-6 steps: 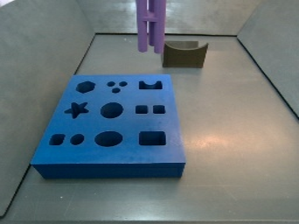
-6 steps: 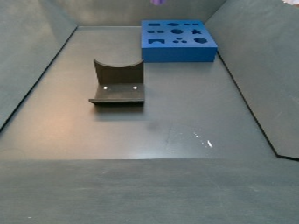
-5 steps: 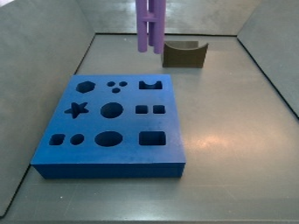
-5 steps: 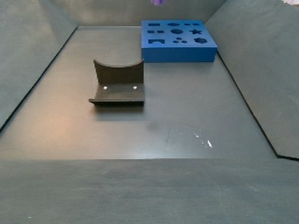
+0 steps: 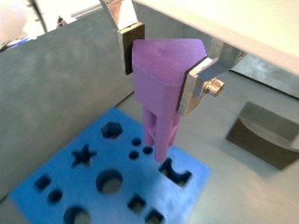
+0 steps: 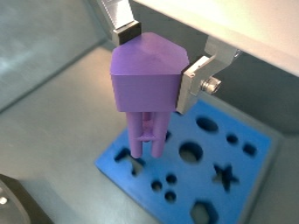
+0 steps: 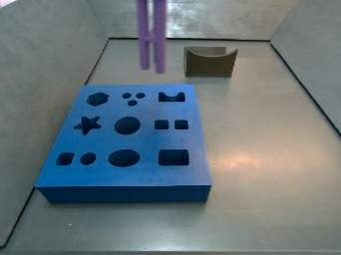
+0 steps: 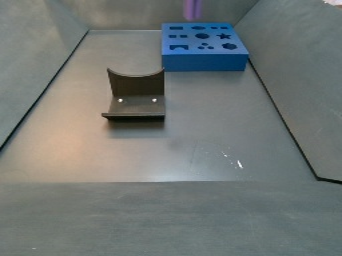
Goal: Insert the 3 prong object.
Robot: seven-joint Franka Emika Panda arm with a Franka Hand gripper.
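The 3 prong object is a tall purple plastic piece with long thin prongs under a blocky top; it shows in both wrist views [image 5: 162, 87] [image 6: 147, 87]. My gripper [image 5: 163, 61] [image 6: 159, 59] is shut on its blocky top and holds it upright in the air, prongs down, above the blue board [image 5: 70, 179] [image 6: 205, 179]. In a side view the prongs [image 7: 152, 35] hang above the board's far edge [image 7: 127, 139]; the gripper itself is out of frame there. In a side view only the purple tip [image 8: 193, 8] shows above the board [image 8: 203, 48].
The blue board has several shaped holes, among them a star, a hexagon, round holes and square holes. A dark olive-brown notched block [image 7: 210, 61] [image 8: 134, 95] [image 5: 267, 131] lies on the grey floor apart from the board. Grey walls enclose the bin.
The purple piece has moved left in a side view, from near the notched block toward the board's far-left part. The board and the block have not moved.
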